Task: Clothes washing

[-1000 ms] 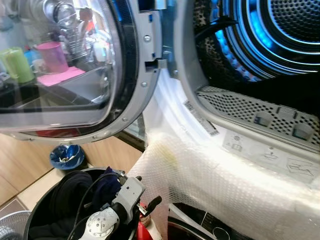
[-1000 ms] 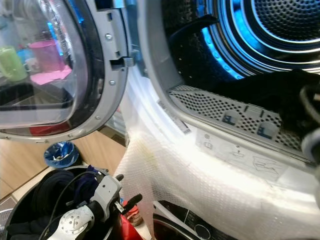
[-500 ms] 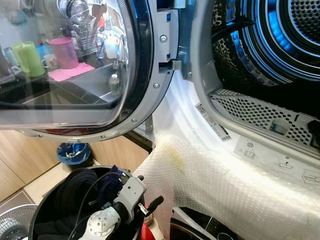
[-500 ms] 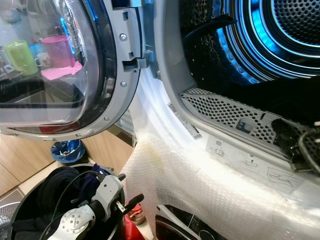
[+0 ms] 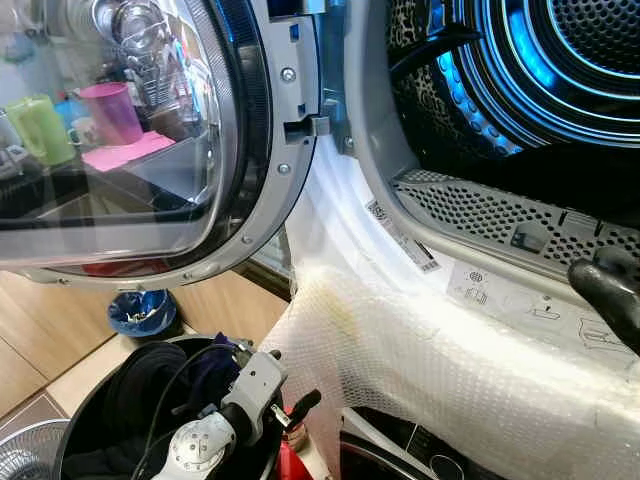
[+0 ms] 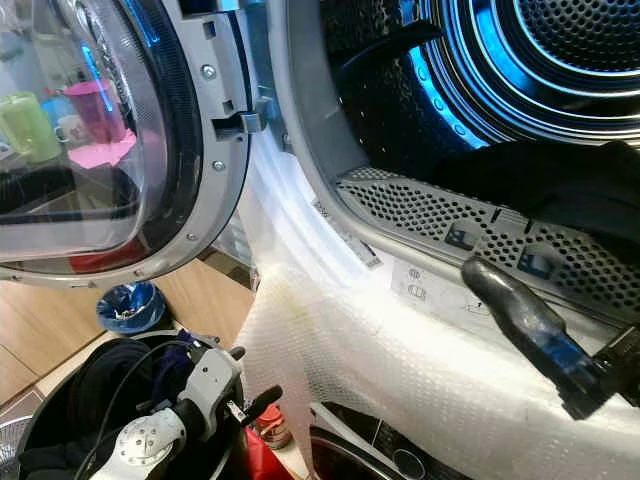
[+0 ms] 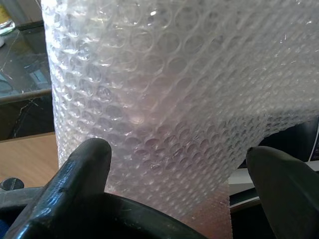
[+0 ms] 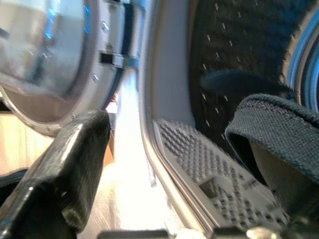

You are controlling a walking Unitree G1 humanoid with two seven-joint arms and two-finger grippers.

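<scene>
Right gripper (image 6: 500, 300), lower right, spread wide with dark fabric (image 8: 279, 124) draped over one finger. Advance past the perforated grey rim (image 6: 440, 215) into the blue-lit drum (image 6: 540, 60) before shaking it free. Left gripper (image 5: 290, 385), wide, hovers at lower left over the black laundry basket (image 5: 75, 435).

It was a home laundry corner: an open front-loading machine with a blue-lit perforated steel drum (image 5: 560, 60), tiled floor (image 5: 40, 340).
</scene>
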